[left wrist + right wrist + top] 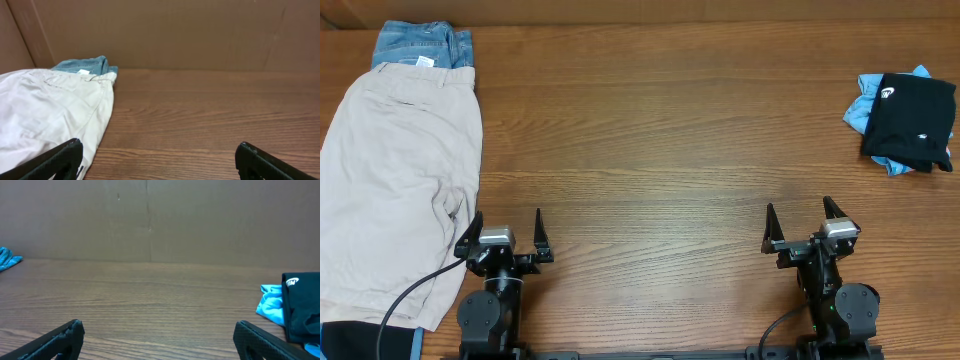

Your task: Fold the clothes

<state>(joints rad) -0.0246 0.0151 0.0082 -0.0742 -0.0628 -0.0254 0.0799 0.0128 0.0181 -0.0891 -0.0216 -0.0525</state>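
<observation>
**Overhead**
- Table (660,130): one, wood-grain; its middle is bare, probably kept as the folding space.
- Beige shorts (400,190): one pair, spread flat along the table's left side, likely laid out within the left arm's reach.
- Blue denim (420,45): one piece at the table's far left corner, its near edge tucked under the shorts' waistband.
- Black T-shirt (912,120): one, folded compactly at the table's far right, lying on a light-blue tee (860,110) that shows at its edges. It looks like a separate pile; whether it is finished or still waiting cannot be told.
- Dark garment (360,342): one, cut off at the table's near left corner.
- Left gripper (508,215) and right gripper (798,205): two, at the table's near edge, fingers spread wide and holding nothing.

**Left wrist**
- Left gripper (159,147): fingers apart over bare table (210,110).
- The shorts (45,115) lie to the left, with the denim (85,65) behind them by the table's back wall.

**Right wrist**
- Right gripper (159,325): fingers apart and empty.
- The black T-shirt (302,305) sits on the light-blue tee (270,305) at the table's right.
- Blue scrap (7,257): one, at the table's far left, unidentifiable.
</observation>
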